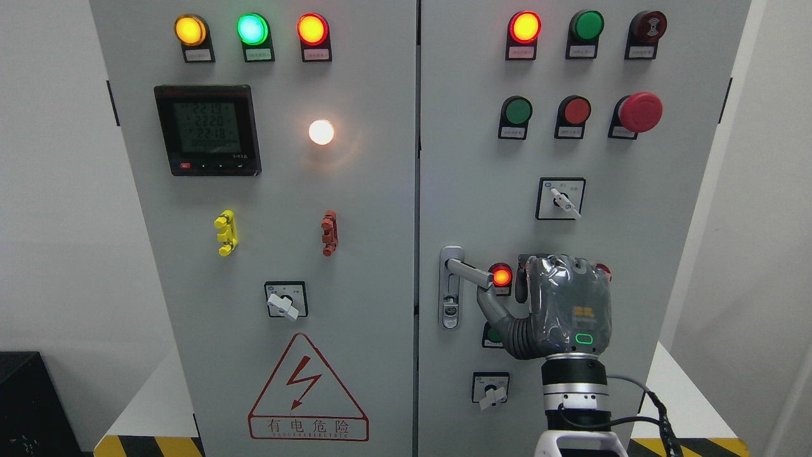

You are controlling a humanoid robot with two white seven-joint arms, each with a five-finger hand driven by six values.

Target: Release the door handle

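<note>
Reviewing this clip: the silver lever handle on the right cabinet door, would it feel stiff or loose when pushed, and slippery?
The lever handle looks like rigid metal hinged on its lock plate, so it would probably pivot rather than bend. Its smooth, shiny finish suggests fingers could slide along it. The right hand sits beside its free end; whether the thumb touches it is unclear.

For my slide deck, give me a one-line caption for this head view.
Right robot hand beside the door handle on the control cabinet's right door, indicator lamps lit above.
</note>
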